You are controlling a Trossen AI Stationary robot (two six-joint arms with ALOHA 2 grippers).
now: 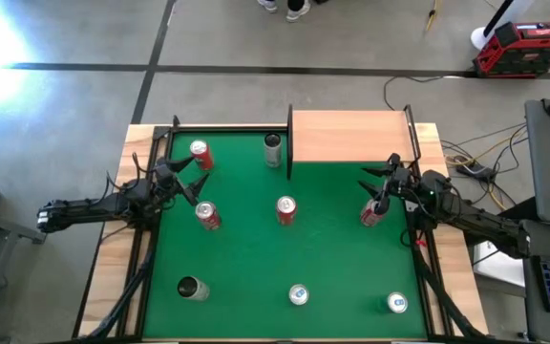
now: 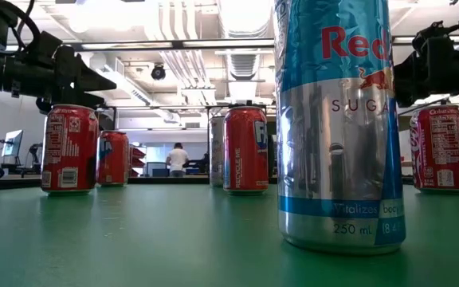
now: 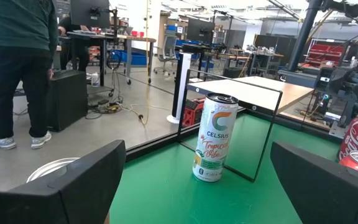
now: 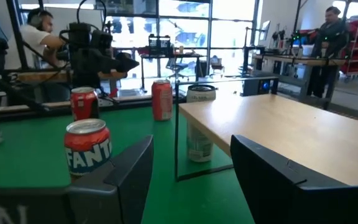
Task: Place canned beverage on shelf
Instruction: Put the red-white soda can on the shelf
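Observation:
The shelf [image 1: 351, 134], a light-wood board with black rails, lies at the mat's far right; it also shows in the right wrist view [image 4: 291, 130]. Several cans stand on the green mat [image 1: 256, 258]. A tall Celsius can [image 3: 215, 137] stands beside the shelf's left rail. A red Coca-Cola can [image 4: 87, 146] stands just beside my right gripper [image 1: 375, 184], which is open and holds nothing. My left gripper [image 1: 197, 180] hovers open at the mat's left, between two red cans [image 1: 200, 153] [image 1: 208, 215], pointing toward the Celsius can.
More cans stand mid-mat [image 1: 285, 210] and along the near edge [image 1: 298, 294] [image 1: 396, 303]. A silver can [image 1: 192, 289] stands at the near left. A tall blue-and-silver can [image 2: 337, 119] fills the low view. People stand in the room beyond the table.

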